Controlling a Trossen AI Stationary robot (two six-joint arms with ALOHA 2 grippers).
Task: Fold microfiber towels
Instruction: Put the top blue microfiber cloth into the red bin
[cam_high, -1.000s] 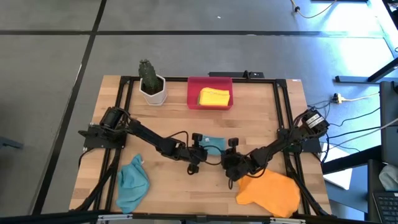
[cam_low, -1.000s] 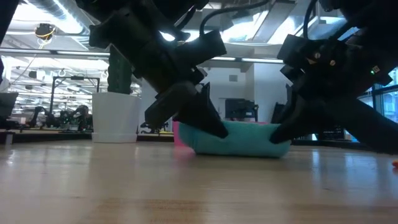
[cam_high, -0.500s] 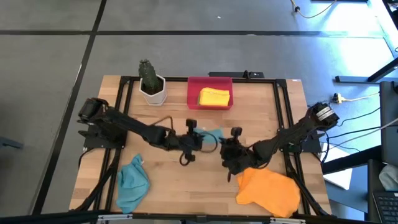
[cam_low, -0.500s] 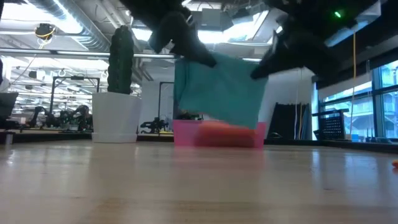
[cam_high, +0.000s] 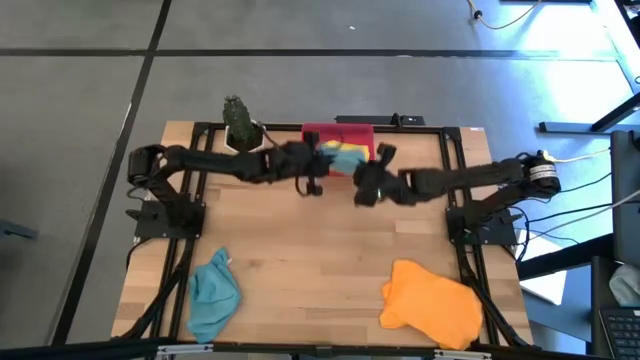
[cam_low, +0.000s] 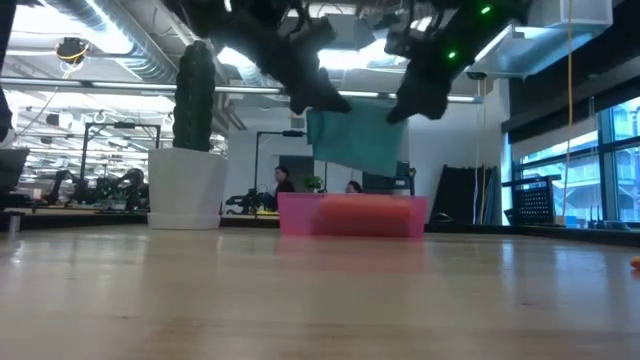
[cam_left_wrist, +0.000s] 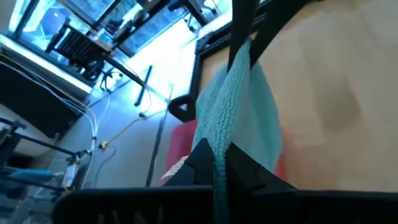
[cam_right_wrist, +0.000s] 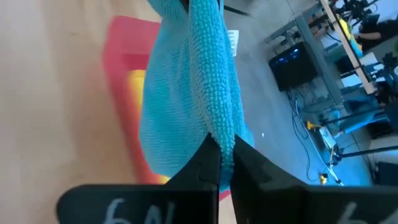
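On the near edge of the wooden table (cam_high: 320, 250), two cloths wait unfolded: a crumpled teal-blue towel (cam_high: 213, 293) on my left side and an orange towel (cam_high: 432, 307) on my right, both well apart from my arms.

Farther back, I carry a folded teal-blue towel (cam_low: 353, 138) slung between my two claws, clear of the table. My left gripper (cam_high: 316, 164) is clamped on its one end; in the left wrist view the fingers pinch the cloth's edge (cam_left_wrist: 219, 163) with no gap between them. My right gripper (cam_high: 366, 183) is clamped on the other end, its fingers likewise pressed together on the cloth (cam_right_wrist: 214, 155). The towel's long axis runs from claw to claw, across the table's width, and the cloth hangs below that line.

Just beyond and beneath it sits the red tray (cam_low: 352, 214), with a yellow towel (cam_high: 357, 155) already lying inside. Seen from overhead, the held towel hovers over the tray's near part, so the drop lies slightly ahead and down, both arms about equally near.

At the far left corner stands a cactus in a white pot (cam_high: 240, 128).
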